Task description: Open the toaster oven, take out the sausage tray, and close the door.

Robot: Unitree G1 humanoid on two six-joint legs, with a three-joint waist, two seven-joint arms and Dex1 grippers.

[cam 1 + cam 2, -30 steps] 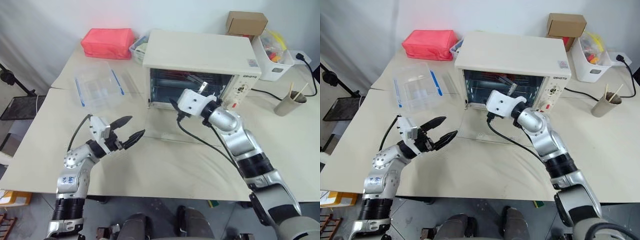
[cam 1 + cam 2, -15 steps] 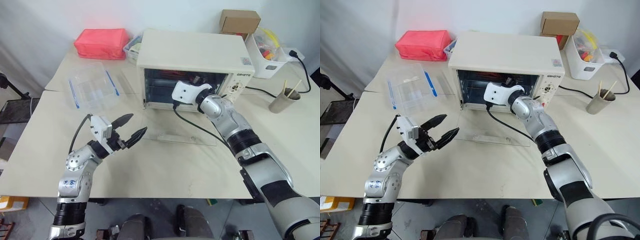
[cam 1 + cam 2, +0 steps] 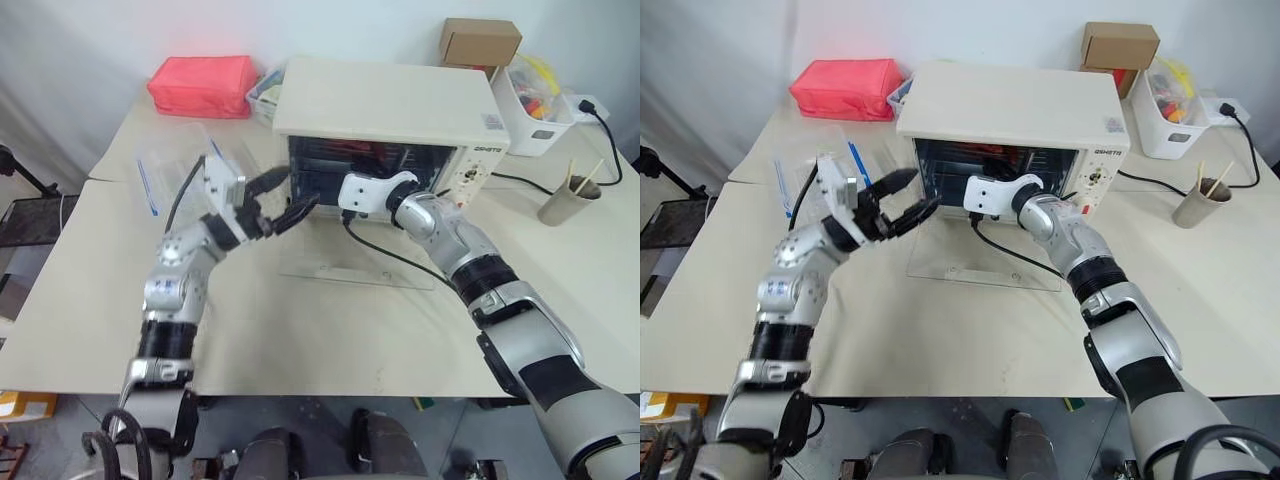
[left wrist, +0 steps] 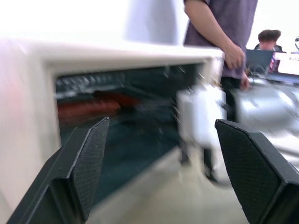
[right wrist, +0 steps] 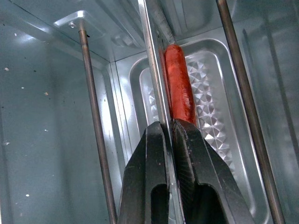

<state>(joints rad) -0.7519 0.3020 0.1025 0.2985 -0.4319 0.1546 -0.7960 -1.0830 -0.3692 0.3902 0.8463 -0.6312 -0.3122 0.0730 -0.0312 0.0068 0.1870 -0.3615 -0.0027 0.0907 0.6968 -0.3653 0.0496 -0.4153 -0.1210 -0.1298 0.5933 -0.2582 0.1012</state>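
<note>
Cream tabletop stretched out below me, with the toaster oven standing toward its far side and its door folded flat onto the table in front of the opening. My right gripper reached into the oven cavity, and its two black fingers were pressed together on the thin near rim of the sausage tray, one finger on each side of the metal edge. That silver tray, seen edge-on, sat inside the oven between the metal rods, and a red-brown sausage lay along it just beyond my fingertips. From my head I saw the white housing of that wrist at the mouth of the oven, with its black cable trailing across the glass door.

My left gripper hung in the air just before the left part of the oven's opening, jaws spread wide and holding nothing; between those fingers my left wrist camera showed the dark cavity, blurred. Behind that arm lay a clear plastic container with blue clips, and farther back a pink box. A paper cup with sticks stood off to the right. A person stood beyond the oven.
</note>
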